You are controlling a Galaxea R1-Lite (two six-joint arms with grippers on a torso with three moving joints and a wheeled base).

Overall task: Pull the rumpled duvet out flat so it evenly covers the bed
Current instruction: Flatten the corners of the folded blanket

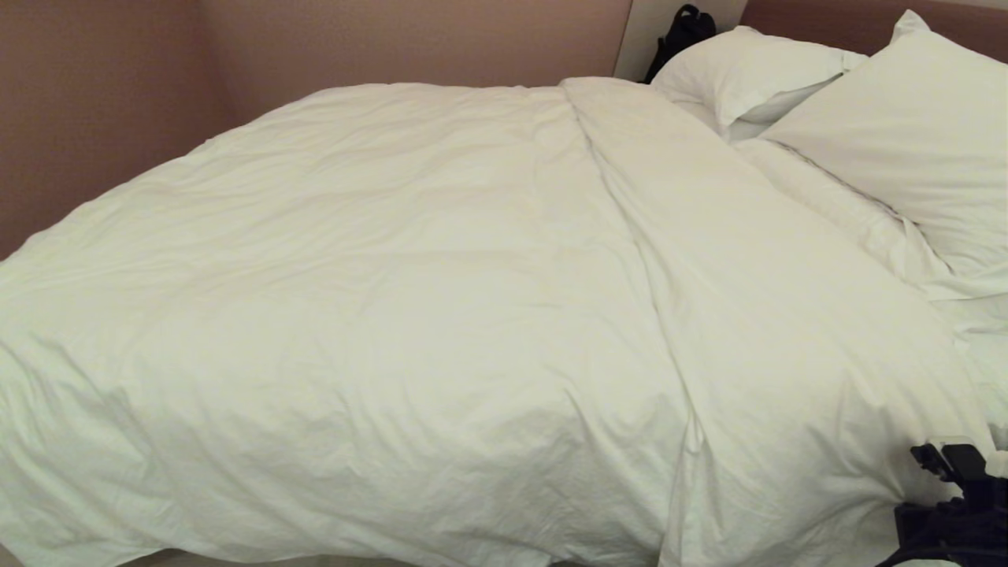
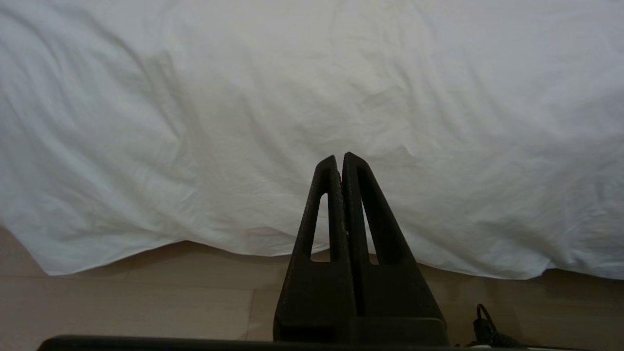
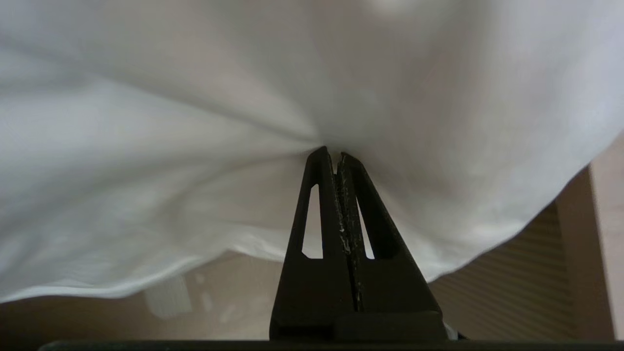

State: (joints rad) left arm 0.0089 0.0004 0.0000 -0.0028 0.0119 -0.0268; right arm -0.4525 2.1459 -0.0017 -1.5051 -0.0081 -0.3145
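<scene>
My right pincer (image 3: 332, 157) pinches the puffy white wrinkled duvet (image 1: 409, 299), which mostly covers the bed; a long fold remains. Left pincer (image 2: 340, 158) closed, empty.

The duvet (image 1: 409, 299) lies across the bed (image 1: 984, 339), its near edge hanging over the side toward the floor (image 2: 126, 302). 2 pillows (image 1: 906, 134) sit at the far right, beyond the duvet's edge, with a dark bag (image 1: 682, 31) behind them by the wall (image 1: 102, 102).
</scene>
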